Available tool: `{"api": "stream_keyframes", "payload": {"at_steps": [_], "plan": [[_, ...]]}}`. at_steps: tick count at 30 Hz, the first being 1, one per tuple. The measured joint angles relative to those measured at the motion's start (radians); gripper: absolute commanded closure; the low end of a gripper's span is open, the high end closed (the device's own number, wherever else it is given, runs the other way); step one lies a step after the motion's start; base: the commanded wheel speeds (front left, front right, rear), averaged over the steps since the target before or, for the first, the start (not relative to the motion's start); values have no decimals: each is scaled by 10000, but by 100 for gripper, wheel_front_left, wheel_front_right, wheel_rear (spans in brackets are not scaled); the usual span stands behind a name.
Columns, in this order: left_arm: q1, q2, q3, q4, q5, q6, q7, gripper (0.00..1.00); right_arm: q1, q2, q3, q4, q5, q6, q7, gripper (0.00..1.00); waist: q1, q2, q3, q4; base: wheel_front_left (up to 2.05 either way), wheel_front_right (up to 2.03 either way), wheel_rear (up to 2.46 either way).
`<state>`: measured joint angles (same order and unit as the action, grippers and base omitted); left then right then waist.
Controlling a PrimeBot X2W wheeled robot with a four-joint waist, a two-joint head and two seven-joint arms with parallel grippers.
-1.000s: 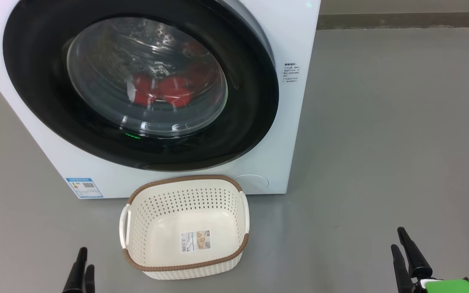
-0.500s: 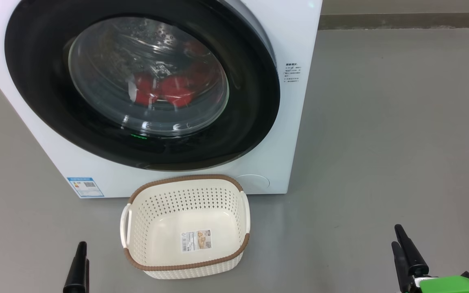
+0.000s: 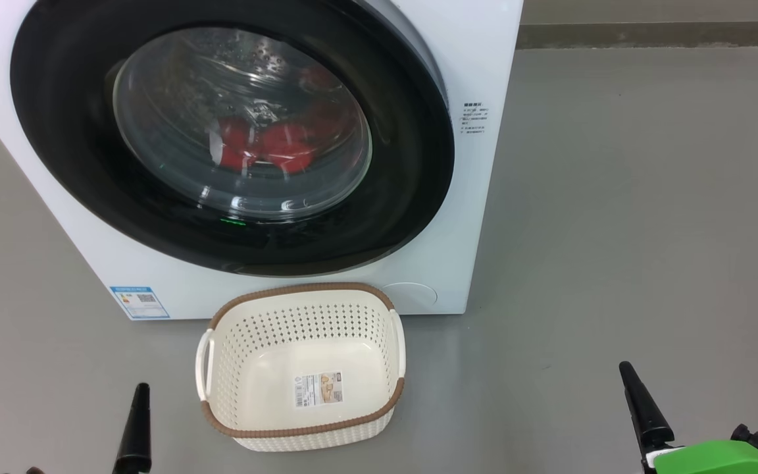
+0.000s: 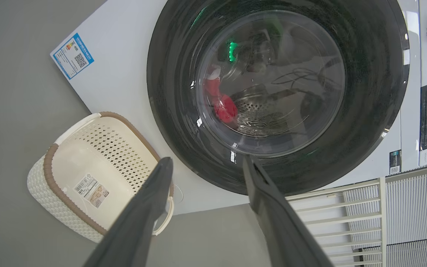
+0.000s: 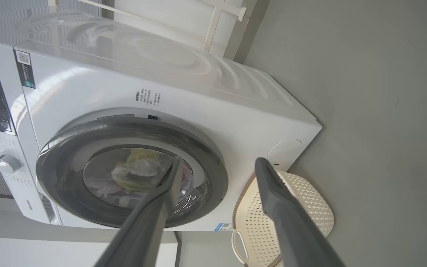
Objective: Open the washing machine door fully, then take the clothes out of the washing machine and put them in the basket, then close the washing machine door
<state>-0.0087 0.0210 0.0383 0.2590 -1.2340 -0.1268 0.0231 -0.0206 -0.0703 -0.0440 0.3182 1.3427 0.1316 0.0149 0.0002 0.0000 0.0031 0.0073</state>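
Basket (image 3: 300, 288) between left claw (image 4: 207, 159) and right claw (image 5: 217, 160), washing machine door (image 3: 412, 164) beyond

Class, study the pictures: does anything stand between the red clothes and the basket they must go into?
Yes. The washing machine door covers the drum opening, with the red clothes behind its glass. The basket stands on the floor below the door, with nothing visible over it.
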Motion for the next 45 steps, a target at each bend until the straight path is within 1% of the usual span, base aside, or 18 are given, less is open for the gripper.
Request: {"api": "stream_keyframes", "payload": {"at_steps": [4,5,6,7,12,20,31,45], "plan": [[10,0,-52,-81,529,0,-163,0,-5,-167,221,-4,-619,0,-84,0,0,0,-1,10,0,0,0],[10,0,-52,-81,529,0,-163,0,-5,-167,221,-4,-619,0,-84,0,0,0,-1,10,0,0,0],[23,2,-77,-94,838,0,-174,0,-8,-221,320,-4,-899,0,-173,0,0,0,-2,20,0,0,0],[23,2,-77,-94,838,0,-174,0,-8,-221,320,-4,-899,0,-173,0,0,0,-2,20,0,0,0],[58,12,-151,-136,1593,0,-343,0,-14,-337,451,-2,-1643,0,-286,0,0,0,-4,45,0,0,0],[118,107,-378,-274,2872,92,-614,0,-17,-359,451,0,-3028,0,-556,0,0,0,-1,68,0,0,0],[243,176,-585,-435,4209,182,-890,0,-18,-414,617,-6,-4305,0,-836,0,-1,0,0,85,0,0,0],[268,318,-803,-731,5940,270,-1319,0,-19,-516,593,-184,-5718,0,-1241,0,0,0,5,124,0,0,0]]}}
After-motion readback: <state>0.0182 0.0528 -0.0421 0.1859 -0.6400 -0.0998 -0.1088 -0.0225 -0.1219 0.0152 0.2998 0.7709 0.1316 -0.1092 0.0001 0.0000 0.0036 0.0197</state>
